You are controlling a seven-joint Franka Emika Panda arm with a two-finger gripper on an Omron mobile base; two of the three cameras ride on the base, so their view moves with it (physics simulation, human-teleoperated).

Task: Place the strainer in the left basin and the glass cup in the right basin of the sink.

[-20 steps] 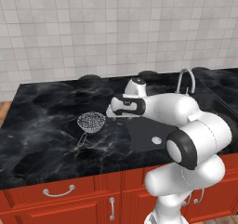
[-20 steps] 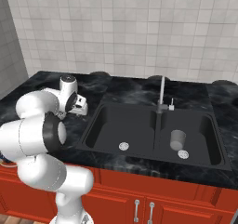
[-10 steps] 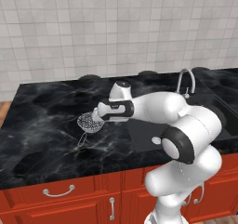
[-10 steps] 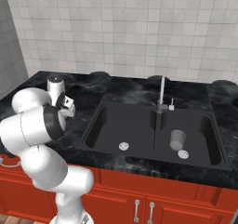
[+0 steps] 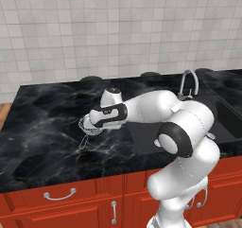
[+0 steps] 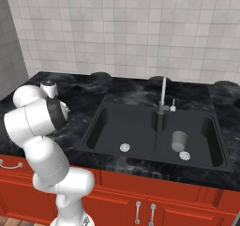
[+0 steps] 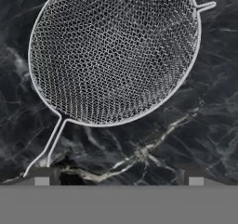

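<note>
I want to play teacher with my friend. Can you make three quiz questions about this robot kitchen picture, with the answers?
1. True or false: the strainer lies on the counter.
2. Where is the glass cup? A) left basin B) right basin C) counter
3. Is the gripper open or shut?

Key: 1. True. 2. B. 3. Open, right by the strainer and holding nothing.
</note>
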